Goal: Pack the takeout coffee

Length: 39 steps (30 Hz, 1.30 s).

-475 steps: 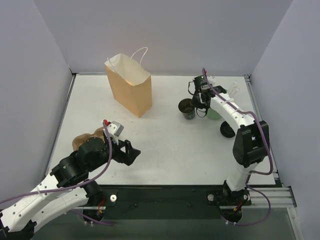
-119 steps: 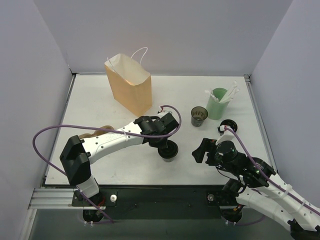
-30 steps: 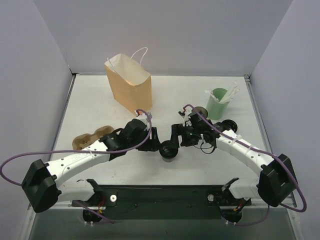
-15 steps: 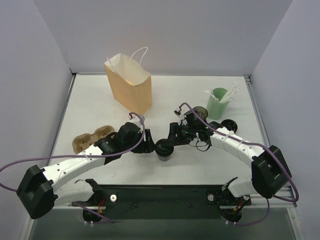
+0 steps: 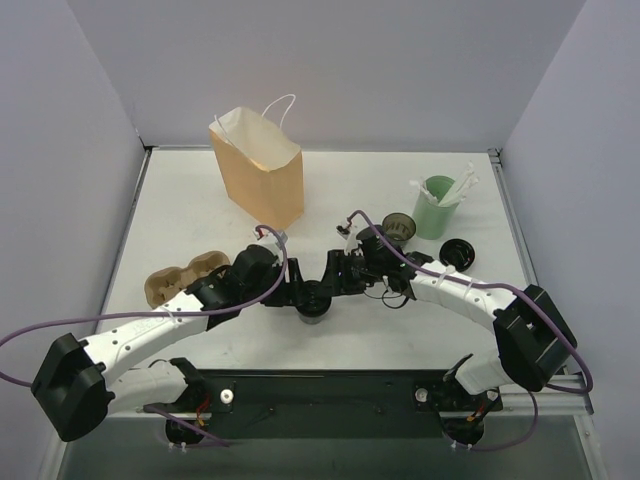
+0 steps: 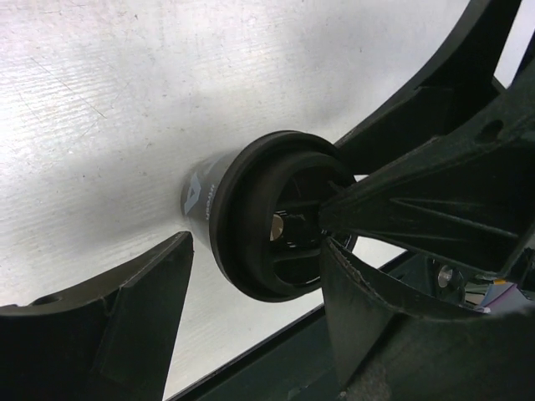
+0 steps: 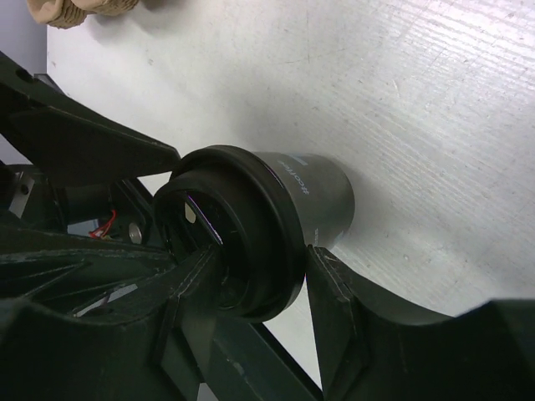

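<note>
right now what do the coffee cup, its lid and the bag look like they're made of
Takeout coffee cup: probably translucent plastic; the wall is smoky grey and slightly glossy with small printed lettering.
Lid: likely moulded plastic; it is black and smooth, with a faint sheen along its rolled rim.
Paper bag: looks like tan kraft paper; it is matte, stands stiffly and has folded edges.

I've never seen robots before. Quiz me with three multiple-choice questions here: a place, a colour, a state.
1. The takeout coffee stands: A) in a bag; B) between the left end effector and right end effector; C) in a tray.
2. The cup of white sticks is: A) red; B) blue; C) pale green.
3. The coffee is: A) tipped over; B) lidless; C) lidded, upright.
Answers: B, both wrist views show them flanking it; C, plain in the top view; C, its black lid is on.
</note>
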Motion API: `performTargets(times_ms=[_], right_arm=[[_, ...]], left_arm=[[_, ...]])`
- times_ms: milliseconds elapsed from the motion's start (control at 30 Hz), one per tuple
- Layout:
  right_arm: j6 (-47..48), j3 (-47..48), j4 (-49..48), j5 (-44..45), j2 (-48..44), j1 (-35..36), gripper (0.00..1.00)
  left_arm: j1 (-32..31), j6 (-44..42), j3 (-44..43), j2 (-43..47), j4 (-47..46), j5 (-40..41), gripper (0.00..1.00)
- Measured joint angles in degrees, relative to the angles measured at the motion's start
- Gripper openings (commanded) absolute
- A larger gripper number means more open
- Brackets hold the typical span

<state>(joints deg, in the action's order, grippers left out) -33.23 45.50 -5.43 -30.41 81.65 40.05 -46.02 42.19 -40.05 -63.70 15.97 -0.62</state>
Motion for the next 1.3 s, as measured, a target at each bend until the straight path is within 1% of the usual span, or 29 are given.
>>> performTargets(times_ms=[200,400,567,833,1100,1133,1233,1300], right_arm=[[-0.68,-0.11,-0.37,0.2,0.0,0.13,0.43],[-1.18,-0.11,-0.37,0.35,0.0,0.15,0.43],[-1.38,-0.11,-0.37,0.42,0.0,0.15,0.42],[-2.21,-0.72,-1.22,0.57,0.0,0.15,0.41],[-3.48,-1.14,-1.86,0.94,-0.02,0.02,0.53],[-3.65,-1.14,-1.77,0.94,-0.13,0.02,0.56],[-4.24,-1.14,-0.83,0.9,-1.09,-0.42,0.59],[-4.33,-1.14,-0.52,0.72,-2.08,-0.85,0.59]], left_arm=[[2.45,-0.9,0.09,-2.1,-0.63,-0.31,0.68],[2.67,-1.2,1.01,-2.75,-3.43,-1.38,0.67],[2.67,-1.38,2.56,-2.75,-6.64,-2.84,0.6],[2.67,-0.66,5.07,-2.75,-11.96,-3.1,0.52],[2.8,-0.11,7.04,-2.58,-16.15,-2.8,0.42],[2.8,0.04,7.26,-2.58,-16.63,-2.69,0.41],[2.89,0.39,7.96,-2.56,-18.14,-2.58,0.39],[2.89,0.63,8.5,-2.4,-19.06,-2.45,0.39]])
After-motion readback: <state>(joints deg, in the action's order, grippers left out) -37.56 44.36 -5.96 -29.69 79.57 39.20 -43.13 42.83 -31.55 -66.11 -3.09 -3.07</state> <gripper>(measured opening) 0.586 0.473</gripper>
